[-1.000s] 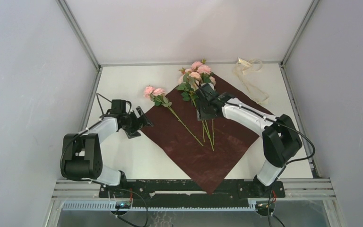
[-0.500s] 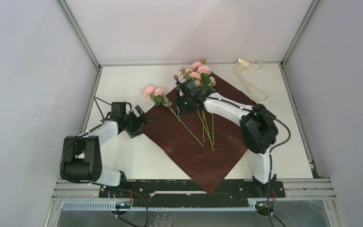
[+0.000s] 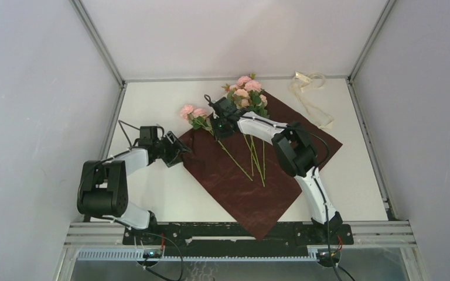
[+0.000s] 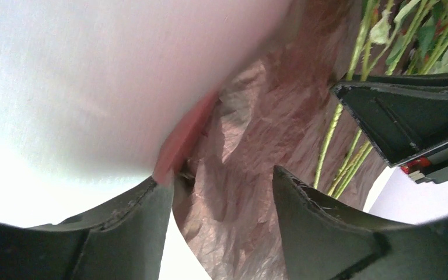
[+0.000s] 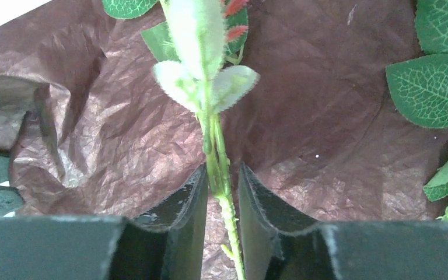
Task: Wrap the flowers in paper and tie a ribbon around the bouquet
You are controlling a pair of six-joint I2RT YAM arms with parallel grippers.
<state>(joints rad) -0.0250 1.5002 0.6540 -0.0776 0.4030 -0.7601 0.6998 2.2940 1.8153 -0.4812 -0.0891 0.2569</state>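
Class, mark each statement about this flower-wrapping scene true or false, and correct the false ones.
1. The ribbon lies on the paper. False: it lies on the table, apart from the paper.
2. A stem runs between the right tool's fingers. True.
3. The left tool is at the paper's left corner. True.
4. The paper is rolled around the flowers. False: it lies spread open under them.

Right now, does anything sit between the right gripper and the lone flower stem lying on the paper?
Nothing visible does. The right gripper straddles the stem, one finger on each side, with only the red paper beneath.
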